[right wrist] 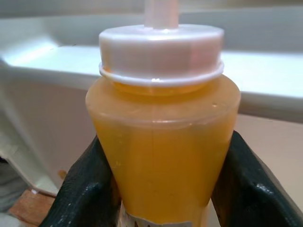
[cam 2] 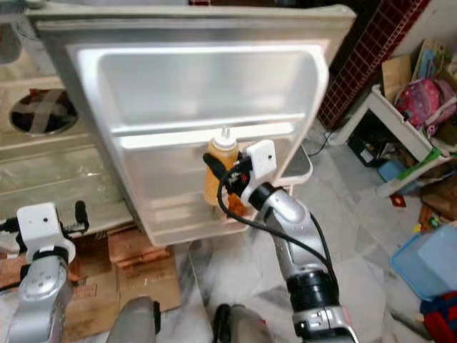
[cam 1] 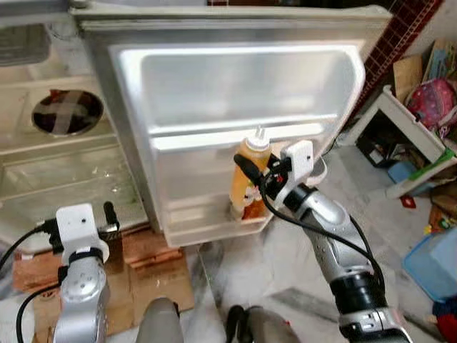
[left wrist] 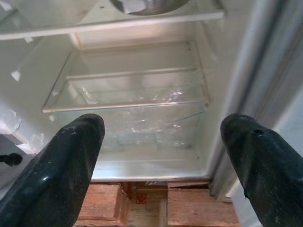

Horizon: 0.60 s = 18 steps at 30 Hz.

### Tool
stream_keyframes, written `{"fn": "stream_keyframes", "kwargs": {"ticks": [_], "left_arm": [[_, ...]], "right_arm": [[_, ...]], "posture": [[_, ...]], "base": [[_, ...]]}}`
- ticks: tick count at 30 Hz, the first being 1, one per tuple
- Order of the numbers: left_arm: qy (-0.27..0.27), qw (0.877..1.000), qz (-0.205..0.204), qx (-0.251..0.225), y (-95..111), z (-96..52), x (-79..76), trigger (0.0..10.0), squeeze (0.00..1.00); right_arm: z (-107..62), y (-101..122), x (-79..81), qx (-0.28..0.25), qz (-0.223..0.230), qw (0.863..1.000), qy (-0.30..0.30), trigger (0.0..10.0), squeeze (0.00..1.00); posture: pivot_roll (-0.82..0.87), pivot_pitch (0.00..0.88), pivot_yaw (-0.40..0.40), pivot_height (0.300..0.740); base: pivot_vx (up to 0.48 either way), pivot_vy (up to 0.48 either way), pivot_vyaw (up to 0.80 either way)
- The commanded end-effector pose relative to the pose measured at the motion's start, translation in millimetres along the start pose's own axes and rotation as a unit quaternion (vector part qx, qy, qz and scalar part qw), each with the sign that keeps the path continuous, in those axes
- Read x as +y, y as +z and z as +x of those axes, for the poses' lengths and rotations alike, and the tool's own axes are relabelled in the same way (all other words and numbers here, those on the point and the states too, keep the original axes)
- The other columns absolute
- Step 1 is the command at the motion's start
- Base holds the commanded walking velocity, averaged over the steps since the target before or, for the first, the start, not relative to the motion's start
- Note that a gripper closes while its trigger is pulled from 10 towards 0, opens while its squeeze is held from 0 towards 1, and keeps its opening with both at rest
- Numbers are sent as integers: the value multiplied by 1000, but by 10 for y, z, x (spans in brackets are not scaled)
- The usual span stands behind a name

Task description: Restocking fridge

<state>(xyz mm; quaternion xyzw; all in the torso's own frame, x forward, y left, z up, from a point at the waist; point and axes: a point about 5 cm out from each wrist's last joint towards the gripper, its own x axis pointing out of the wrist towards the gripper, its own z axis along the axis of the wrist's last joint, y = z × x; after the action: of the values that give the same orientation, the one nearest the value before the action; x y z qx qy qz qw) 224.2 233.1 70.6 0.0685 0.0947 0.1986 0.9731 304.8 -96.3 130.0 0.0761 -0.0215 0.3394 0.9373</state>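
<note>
While my right gripper clamps the upright bottle over the door shelf at 6 o'clock, the left gripper idles — fingers apart.

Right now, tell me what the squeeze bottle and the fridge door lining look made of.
Squeeze bottle, gripped by the right tool: seemingly translucent soft plastic, since the orange-yellow contents show through; its white cap looks like opaque, smooth plastic. Fridge door lining: probably moulded plastic with a glossy whitish finish, given its rounded contours and soft glare.
</note>
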Motion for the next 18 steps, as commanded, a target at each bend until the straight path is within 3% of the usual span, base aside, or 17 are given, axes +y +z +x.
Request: {"fn": "stream_keyframes", "kwargs": {"ticks": [1,16,18], "left_arm": [[-5,1000,10,-4,6,-23,-10,10000,0],[-4,1000,22,1,-8,-69,39,10000,0],[-5,1000,23,2,-10,-72,41,10000,0]], "right_arm": [[6,56,-21,-10,-8,1000,-8,10000,0],[33,31,-26,-13,5,999,-34,10000,0],[26,13,-4,-12,7,999,-31,10000,0]], "posture": [[105,178,-90,740],[118,197,-83,740],[119,203,-81,725]], "base": [[0,0,0],[0,0,0],[0,0,0]]}}
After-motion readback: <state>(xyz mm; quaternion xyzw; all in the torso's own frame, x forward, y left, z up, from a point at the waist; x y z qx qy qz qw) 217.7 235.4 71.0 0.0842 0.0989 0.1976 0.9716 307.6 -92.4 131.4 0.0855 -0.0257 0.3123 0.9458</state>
